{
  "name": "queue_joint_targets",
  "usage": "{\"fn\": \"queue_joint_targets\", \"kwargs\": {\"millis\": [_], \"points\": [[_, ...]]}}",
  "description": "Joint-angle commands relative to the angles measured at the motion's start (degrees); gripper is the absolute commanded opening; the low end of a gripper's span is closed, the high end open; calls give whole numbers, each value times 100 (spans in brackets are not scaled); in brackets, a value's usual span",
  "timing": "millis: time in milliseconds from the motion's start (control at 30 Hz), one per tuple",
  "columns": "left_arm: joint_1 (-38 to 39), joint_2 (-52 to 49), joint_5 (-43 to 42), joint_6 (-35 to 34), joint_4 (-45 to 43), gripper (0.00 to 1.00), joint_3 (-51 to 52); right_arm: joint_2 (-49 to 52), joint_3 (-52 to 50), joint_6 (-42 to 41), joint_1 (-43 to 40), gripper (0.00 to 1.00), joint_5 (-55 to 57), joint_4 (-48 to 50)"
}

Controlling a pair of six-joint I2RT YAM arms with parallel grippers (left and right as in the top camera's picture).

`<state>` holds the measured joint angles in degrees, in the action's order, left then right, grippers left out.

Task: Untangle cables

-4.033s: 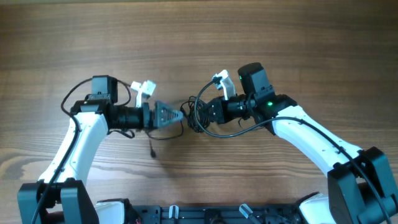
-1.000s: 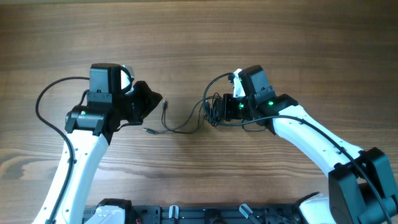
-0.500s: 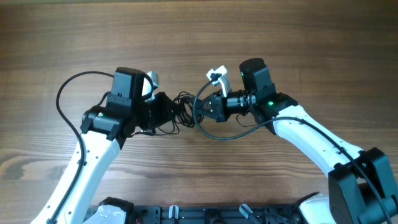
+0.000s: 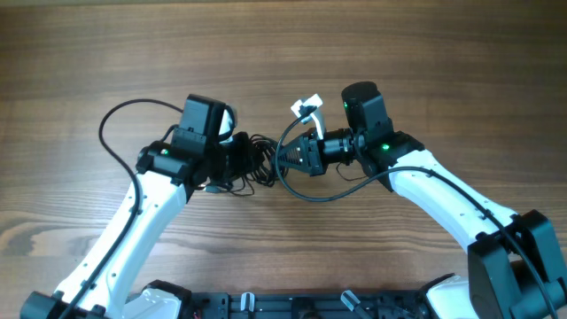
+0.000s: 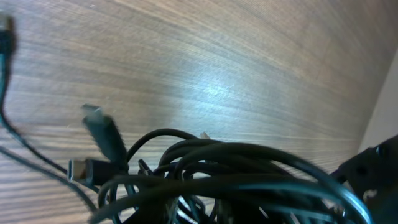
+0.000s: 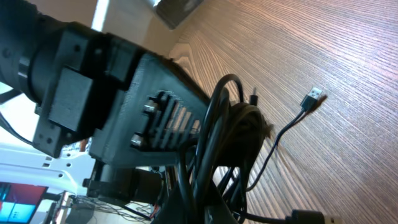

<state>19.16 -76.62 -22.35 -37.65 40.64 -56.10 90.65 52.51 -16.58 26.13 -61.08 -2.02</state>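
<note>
The cables (image 4: 258,156) are a tangled bundle of thin black cords between my two grippers at the middle of the table. My right gripper (image 4: 285,158) is shut on the bundle's right side; in the right wrist view the cables (image 6: 231,127) rise out of its jaws (image 6: 208,208). My left gripper (image 4: 232,161) is pressed against the bundle's left side, its jaws hidden. Loops of the cables (image 5: 236,168) fill the left wrist view, with two plug ends (image 5: 101,129) sticking out at the left. A silvery plug (image 6: 313,98) lies loose on the wood.
The wooden table (image 4: 283,53) stretches around both arms. Thick black arm wires (image 4: 111,120) (image 4: 323,192) loop out beside the left arm and below the right gripper. The robot base (image 4: 292,306) sits along the near edge.
The left arm has swung right until its gripper meets the bundle. The strand that was stretched out between the grippers a second ago is bunched up again. The right gripper shifted slightly left.
</note>
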Motion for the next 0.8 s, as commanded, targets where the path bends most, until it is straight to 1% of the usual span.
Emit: {"fn": "queue_joint_targets", "kwargs": {"millis": [0, 67, 233, 267, 400, 467, 533, 600, 633, 700, 767], "points": [[122, -227, 87, -166, -225, 20, -26, -98, 31, 4, 15, 5, -356, 50], [162, -352, 195, -164, -216, 14, -26, -98, 31, 2, 15, 5, -354, 55], [238, -533, 256, -184, -240, 12, -26, -98, 31, 4, 15, 5, -616, 157], [238, -568, 258, -184, -254, 5, -26, -98, 31, 4, 15, 4, -614, 157], [208, -612, 433, -177, -251, 4, -28, -98, 31, -2, 15, 4, -295, 127], [4, -490, 507, -155, -216, 4, -57, -98, 31, -13, 15, 4, 433, -116], [-254, -291, 505, -155, -57, 4, -131, -98, 31, -103, 15, 4, 1480, -555], [-509, -2, 378, -155, 37, 4, -157, -98, 31, -511, 15, 5, 2935, -1110], [-625, 179, 227, -155, 52, 4, -157, -96, 31, -693, 15, 6, 3493, -1327], [-708, 407, 114, -157, 52, 4, -157, -96, 31, -778, 15, 6, 3792, -1499], [-706, 522, 114, -160, 52, 4, -157, -96, 31, -780, 15, 6, 3722, -1480]]}}
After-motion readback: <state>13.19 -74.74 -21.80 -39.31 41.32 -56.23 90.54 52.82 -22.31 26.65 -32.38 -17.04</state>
